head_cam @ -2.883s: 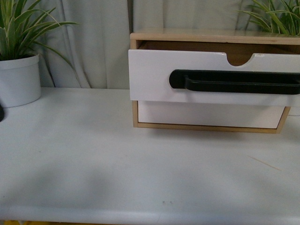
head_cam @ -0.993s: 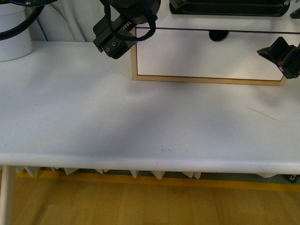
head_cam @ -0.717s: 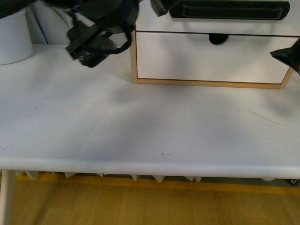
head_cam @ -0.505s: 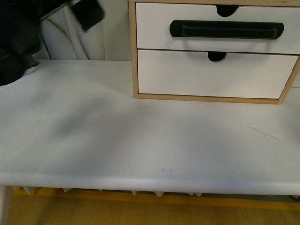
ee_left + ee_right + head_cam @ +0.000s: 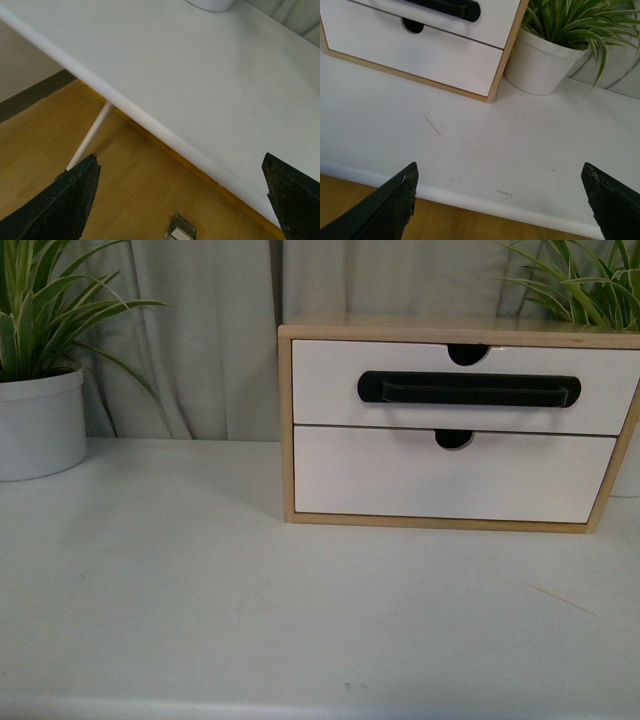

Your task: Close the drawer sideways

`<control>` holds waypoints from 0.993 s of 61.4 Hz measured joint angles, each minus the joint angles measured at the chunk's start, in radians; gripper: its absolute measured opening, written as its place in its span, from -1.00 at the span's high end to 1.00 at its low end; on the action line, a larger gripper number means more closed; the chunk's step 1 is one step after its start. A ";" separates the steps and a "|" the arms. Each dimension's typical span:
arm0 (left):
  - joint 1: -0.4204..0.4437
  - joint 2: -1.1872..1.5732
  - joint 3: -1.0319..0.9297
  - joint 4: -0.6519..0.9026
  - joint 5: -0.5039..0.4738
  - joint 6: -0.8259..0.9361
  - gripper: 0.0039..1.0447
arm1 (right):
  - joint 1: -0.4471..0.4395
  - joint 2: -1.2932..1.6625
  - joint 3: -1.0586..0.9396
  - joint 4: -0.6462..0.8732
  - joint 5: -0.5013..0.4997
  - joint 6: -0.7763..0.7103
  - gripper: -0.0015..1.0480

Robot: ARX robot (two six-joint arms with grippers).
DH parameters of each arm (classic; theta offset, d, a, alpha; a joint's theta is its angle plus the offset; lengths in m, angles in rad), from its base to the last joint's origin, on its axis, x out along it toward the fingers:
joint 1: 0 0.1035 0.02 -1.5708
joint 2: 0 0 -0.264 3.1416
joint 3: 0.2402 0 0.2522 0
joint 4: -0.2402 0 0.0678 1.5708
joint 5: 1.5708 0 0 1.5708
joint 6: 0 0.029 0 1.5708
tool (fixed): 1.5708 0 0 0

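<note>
2 sets of jaws are spread wide and empty: the right gripper hangs nearer the small light-wood cabinet than the left gripper. Its white glossy top drawer, long black bar handle running left to right, looks already flush; a white plant pot stands just beside it

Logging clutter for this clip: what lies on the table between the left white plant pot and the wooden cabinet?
Nothing. The front view shows bare table between the pot and the cabinet; only curtain hangs behind.
</note>
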 joint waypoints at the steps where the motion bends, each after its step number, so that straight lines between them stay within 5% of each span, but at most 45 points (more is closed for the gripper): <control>1: 0.005 -0.015 -0.003 -0.004 -0.003 0.000 -0.89 | -0.002 -0.013 -0.002 -0.002 -0.003 0.008 -0.83; 11: 0.011 -0.036 -0.005 -0.006 0.000 0.002 -0.89 | -0.001 -0.037 -0.015 0.029 0.015 0.072 -0.78; 13: 0.060 -0.076 -0.046 0.099 0.145 0.082 -0.78 | 0.021 -0.061 -0.053 0.117 0.075 0.151 -0.60; 14: 0.117 -0.122 -0.103 0.220 0.298 0.153 -0.66 | 0.028 -0.069 -0.061 0.129 0.085 0.167 -0.54; 19: 0.190 -0.199 -0.177 0.398 0.521 0.360 -0.39 | 0.067 -0.104 -0.079 0.140 0.126 0.249 -0.27; 23: 0.200 -0.225 -0.178 0.425 0.594 0.450 -0.18 | 0.095 -0.122 -0.090 0.137 0.148 0.275 -0.07; 31: 0.203 -0.253 -0.196 0.414 0.606 0.540 0.27 | 0.131 -0.193 -0.100 0.057 0.179 0.300 0.38; 34: 0.204 -0.268 -0.203 0.404 0.606 0.558 0.49 | 0.211 -0.274 -0.115 -0.009 0.298 0.305 0.61; 41: 0.205 -0.303 -0.231 0.406 0.608 0.569 0.93 | 0.281 -0.302 -0.119 -0.011 0.322 0.307 0.97; 48: 0.205 -0.430 -0.231 0.252 0.608 0.576 0.93 | 0.282 -0.310 -0.131 -0.011 0.328 0.310 0.97; 61: 0.205 -0.476 -0.231 0.231 0.608 0.580 0.93 | 0.283 -0.346 -0.169 -0.010 0.328 0.311 0.97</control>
